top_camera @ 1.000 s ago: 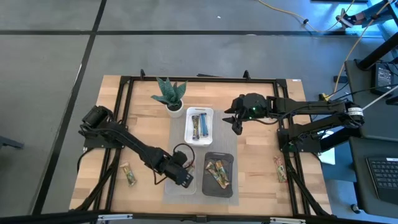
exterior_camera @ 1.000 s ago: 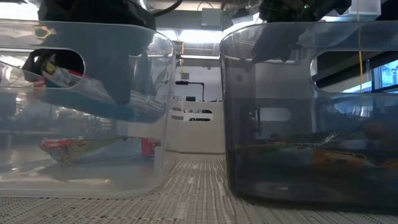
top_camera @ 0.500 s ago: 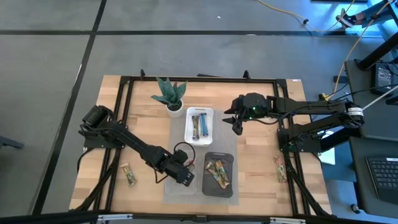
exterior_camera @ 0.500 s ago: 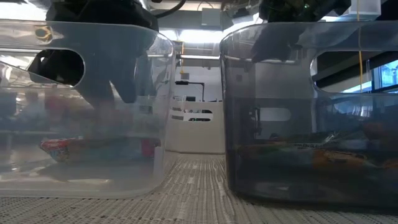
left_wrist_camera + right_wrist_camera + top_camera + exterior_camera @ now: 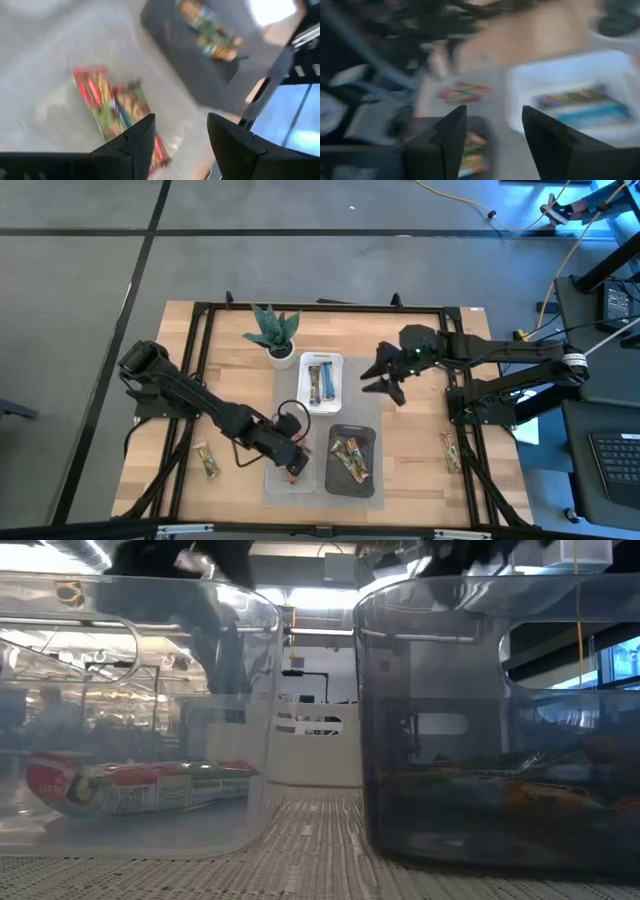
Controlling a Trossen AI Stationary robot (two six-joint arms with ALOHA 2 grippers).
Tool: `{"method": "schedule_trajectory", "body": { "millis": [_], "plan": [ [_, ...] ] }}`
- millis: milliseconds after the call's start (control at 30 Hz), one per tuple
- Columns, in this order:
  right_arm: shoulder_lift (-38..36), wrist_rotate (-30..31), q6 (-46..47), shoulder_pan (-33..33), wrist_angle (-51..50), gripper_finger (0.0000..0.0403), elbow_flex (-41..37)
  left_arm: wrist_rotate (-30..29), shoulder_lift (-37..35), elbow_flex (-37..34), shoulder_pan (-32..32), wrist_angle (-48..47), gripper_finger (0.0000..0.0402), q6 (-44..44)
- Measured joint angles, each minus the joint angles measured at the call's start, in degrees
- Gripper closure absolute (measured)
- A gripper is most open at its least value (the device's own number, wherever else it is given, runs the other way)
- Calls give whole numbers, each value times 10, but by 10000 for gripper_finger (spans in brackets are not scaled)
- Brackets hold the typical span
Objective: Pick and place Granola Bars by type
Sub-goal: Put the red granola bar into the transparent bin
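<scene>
Pale wooden table top (image 5: pixel 235 365) inside a black metal frame, grey floor around it, bright lab room visible beyond in the low view.

Left gripper (image 5: pixel 293 463) positioned over the clear plastic rectangular tray (image 5: pixel 283 477) at the near middle of the table; fingers (image 5: pixel 131 145) spread apart, nothing between them. Directly beneath, in the left wrist view, a red-wrapped granola bar (image 5: pixel 112 107) lay flat on the clear tray's floor, free of the fingers. Same bar seen in the low view (image 5: pixel 140 783) resting along the bottom of the tray. Whether a second bar lay under it: could not tell.

Just beside the clear tray, a black rectangular tray (image 5: pixel 352 461) held green-and-tan wrapped bars (image 5: pixel 351 458). Behind both, a white rectangular tray (image 5: pixel 321 382) held blue-wrapped bars (image 5: pixel 320 381). All three trays sat on a grey woven mat (image 5: pixel 285 412). Small potted plant with green spiky leaves in a white pot (image 5: pixel 274 335) stood next to the white tray, farther from the camera side.

Right gripper (image 5: pixel 388 379) hovered above bare wood beside the white tray; fingers (image 5: pixel 449 137) parted, nothing held.

Two loose bars remained outside the trays: one green-and-tan bar (image 5: pixel 206 461) near the left frame rail, one bar with an orange-brown wrapper (image 5: pixel 451 452) at the right frame rail.
</scene>
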Motion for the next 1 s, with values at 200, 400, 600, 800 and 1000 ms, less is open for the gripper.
{"method": "schedule_trajectory", "body": {
  "millis": [200, 400, 600, 800, 1000],
  "plan": [
    [0, 34, 96, 61, -115, 208, 76, -56, -54, 0, 20, -3, 229, 130],
    [0, 148, 287, 120, -336, 208, 94, -112, -85, 0, 58, -2, 230, 264],
    [0, 175, 533, 191, -460, 208, 50, -85, -88, 0, 95, -2, 228, 372],
    [0, 152, 727, 265, -469, 208, 1, -43, -88, 0, 126, -2, 231, 453],
    [1, 151, 865, 320, -462, 208, -45, -41, -88, 0, 144, -2, 228, 498]
  ]
}}
